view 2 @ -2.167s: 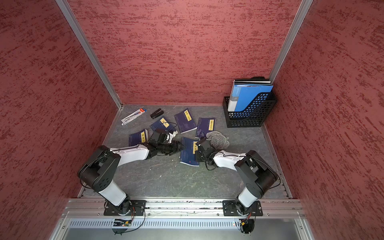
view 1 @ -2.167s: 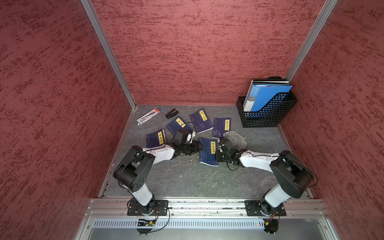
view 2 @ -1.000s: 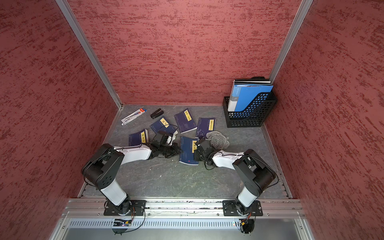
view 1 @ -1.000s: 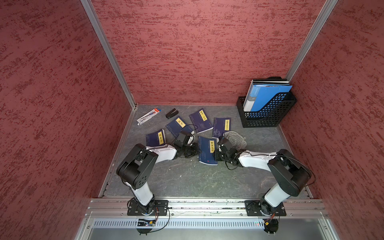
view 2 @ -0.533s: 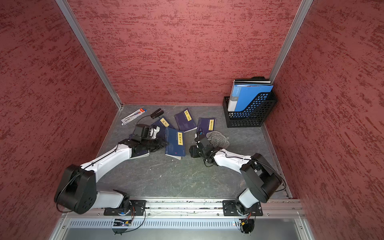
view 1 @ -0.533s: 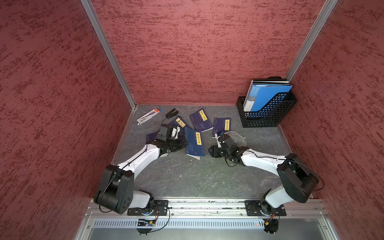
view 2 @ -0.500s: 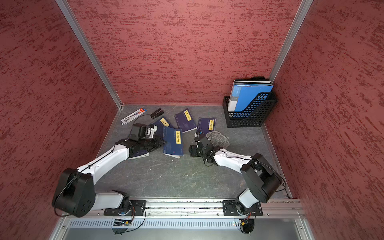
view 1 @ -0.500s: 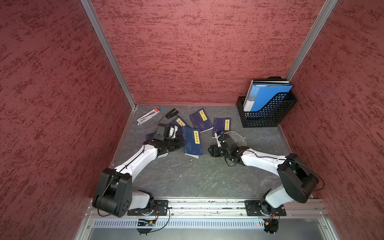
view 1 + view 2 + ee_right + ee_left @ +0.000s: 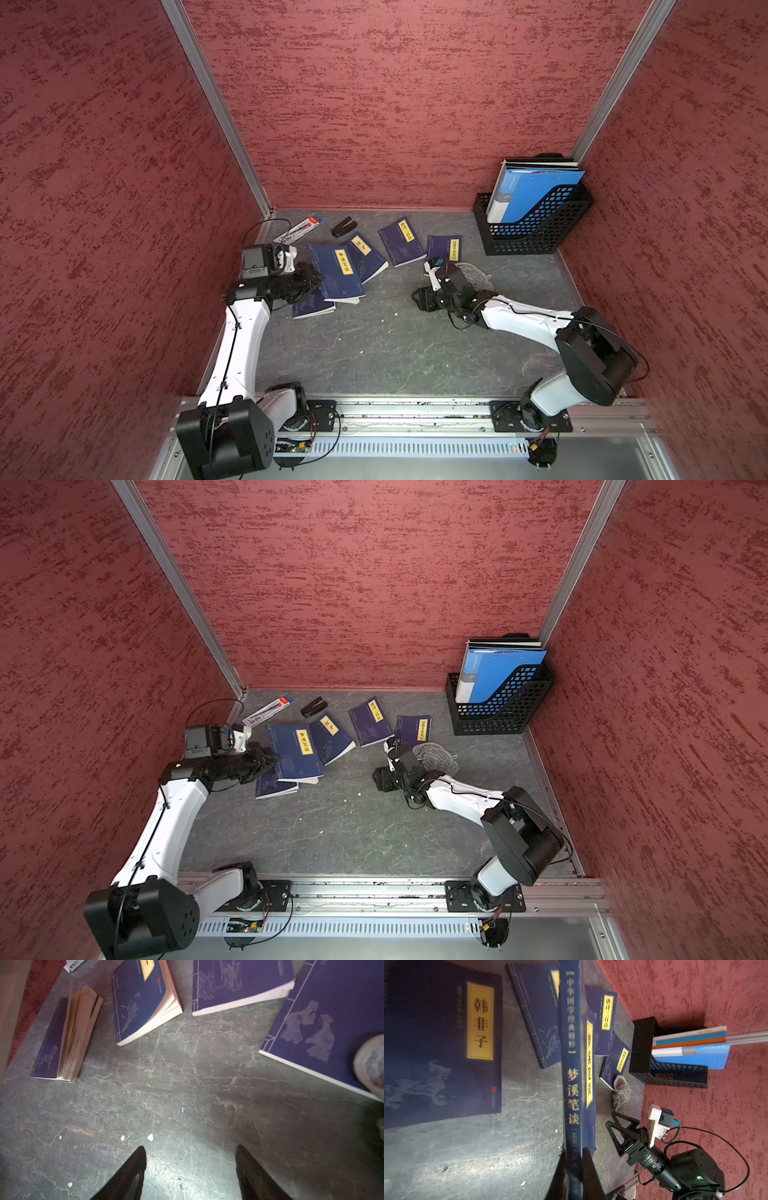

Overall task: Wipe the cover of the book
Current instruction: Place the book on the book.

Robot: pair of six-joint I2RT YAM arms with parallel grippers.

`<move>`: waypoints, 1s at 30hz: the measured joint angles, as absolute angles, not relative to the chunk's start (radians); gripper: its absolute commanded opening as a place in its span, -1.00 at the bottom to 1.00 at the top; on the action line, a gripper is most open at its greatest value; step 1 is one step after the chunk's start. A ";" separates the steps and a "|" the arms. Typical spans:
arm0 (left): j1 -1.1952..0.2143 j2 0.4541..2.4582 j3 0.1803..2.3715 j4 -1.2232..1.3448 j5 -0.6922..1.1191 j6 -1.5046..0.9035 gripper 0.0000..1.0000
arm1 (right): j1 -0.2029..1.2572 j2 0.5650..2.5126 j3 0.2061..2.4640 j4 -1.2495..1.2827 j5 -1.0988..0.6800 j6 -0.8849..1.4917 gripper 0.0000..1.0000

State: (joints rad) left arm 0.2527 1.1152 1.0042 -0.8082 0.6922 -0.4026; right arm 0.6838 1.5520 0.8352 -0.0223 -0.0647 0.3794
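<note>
The book (image 9: 337,271) is dark blue with a yellow title label. My left gripper (image 9: 312,279) is shut on its spine edge and holds it tilted over other books at the left; both top views show this, and the book (image 9: 297,750) hides the fingertips. The left wrist view shows the spine (image 9: 572,1076) pinched between the two fingers of my left gripper (image 9: 573,1152). My right gripper (image 9: 419,300) stands open over bare floor at mid-table, with nothing between the fingers of this gripper (image 9: 190,1150). A grey cloth (image 9: 474,275) lies crumpled just behind the right wrist.
Several more blue books lie flat: one under the held book (image 9: 311,306), others further back (image 9: 368,259), (image 9: 401,242), (image 9: 445,248). A pen pack (image 9: 297,230) and black stapler (image 9: 344,226) sit at the back left. A black file basket (image 9: 536,232) fills the back right corner.
The left arm has carried the book from mid-table to the left and back, raised on its edge. The right gripper has opened and come away from the book.
</note>
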 measured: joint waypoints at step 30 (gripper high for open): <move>0.512 1.567 1.175 -0.934 0.693 -0.187 -1.00 | 0.684 1.554 0.808 0.056 -0.132 0.332 0.40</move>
